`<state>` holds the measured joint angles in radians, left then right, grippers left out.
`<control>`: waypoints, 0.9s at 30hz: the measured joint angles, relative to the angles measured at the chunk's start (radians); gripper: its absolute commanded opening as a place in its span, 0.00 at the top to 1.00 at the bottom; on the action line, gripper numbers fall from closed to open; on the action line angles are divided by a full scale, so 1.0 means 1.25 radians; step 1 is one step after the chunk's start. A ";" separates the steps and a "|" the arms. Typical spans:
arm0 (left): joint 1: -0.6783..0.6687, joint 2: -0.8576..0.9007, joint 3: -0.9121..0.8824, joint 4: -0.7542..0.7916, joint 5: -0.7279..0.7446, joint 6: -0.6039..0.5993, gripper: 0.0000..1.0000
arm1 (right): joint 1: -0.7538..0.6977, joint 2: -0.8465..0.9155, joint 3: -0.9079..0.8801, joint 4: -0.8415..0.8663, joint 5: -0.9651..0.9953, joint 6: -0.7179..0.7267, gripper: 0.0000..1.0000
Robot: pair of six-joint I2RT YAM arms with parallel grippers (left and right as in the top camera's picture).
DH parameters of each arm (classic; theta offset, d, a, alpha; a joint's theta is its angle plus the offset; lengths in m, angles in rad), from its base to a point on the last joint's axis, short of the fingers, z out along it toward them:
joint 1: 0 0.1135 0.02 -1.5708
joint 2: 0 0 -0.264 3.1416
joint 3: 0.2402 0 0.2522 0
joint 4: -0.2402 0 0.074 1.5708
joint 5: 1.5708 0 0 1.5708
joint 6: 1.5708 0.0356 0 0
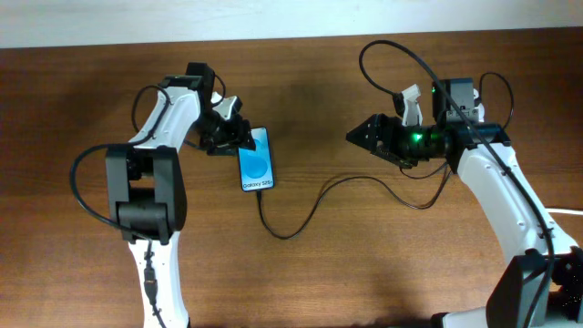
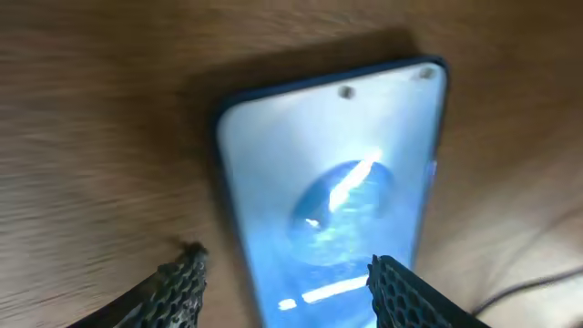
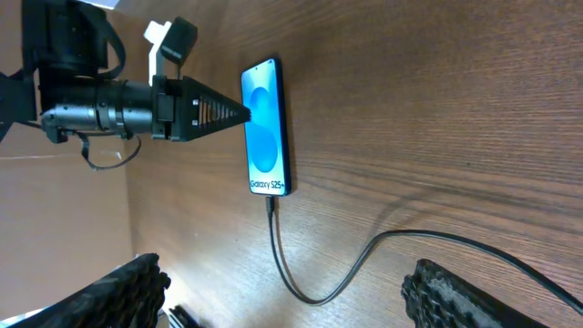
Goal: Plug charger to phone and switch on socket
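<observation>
Plainly, a brown wood-grain table (image 1: 55,273) fills nearly every view, and a pale wall (image 1: 273,23) runs along its far edge. At the right border a white cord (image 1: 567,211) crosses a small stretch of the wood.

The phone (image 1: 257,159) lies flat and screen up, left of the table's middle. Its display is lit blue and white. Its long axis runs almost straight from the far edge towards the robot's side, tilted only slightly. The end with the "Galaxy" line faces the robot and the camera end faces the wall.

The charger (image 3: 275,237) meets that near end with its plug tip and looks seated in the port. From there the thin black cable drops towards the robot, curves round in an open bend, and trails off to the right beneath the right arm.

The left gripper (image 2: 287,264) sits at the phone's far-left corner. Its fingers are spread apart and grasp nothing; one finger is over the bare wood beside the phone and the other over the edge of the screen. The right gripper (image 3: 287,271) is well apart to the right and points towards the phone, its fingers splayed wide and empty.
</observation>
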<state>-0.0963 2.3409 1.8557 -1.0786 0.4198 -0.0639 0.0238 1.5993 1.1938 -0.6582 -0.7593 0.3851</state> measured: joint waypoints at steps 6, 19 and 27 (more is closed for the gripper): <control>0.000 -0.010 0.005 0.002 -0.120 -0.024 0.34 | 0.000 0.000 0.002 -0.013 0.003 -0.016 0.14; 0.001 -0.353 0.105 -0.014 -0.216 -0.003 0.01 | -0.141 -0.026 0.395 -0.408 0.163 -0.175 0.21; 0.001 -0.422 0.106 -0.031 -0.224 -0.004 0.01 | -0.478 -0.031 0.532 -0.458 0.235 -0.189 0.16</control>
<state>-0.0948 1.8133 1.9877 -1.1168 0.1402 -0.0685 -0.5735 1.5608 1.8591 -1.2312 -0.4660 0.1493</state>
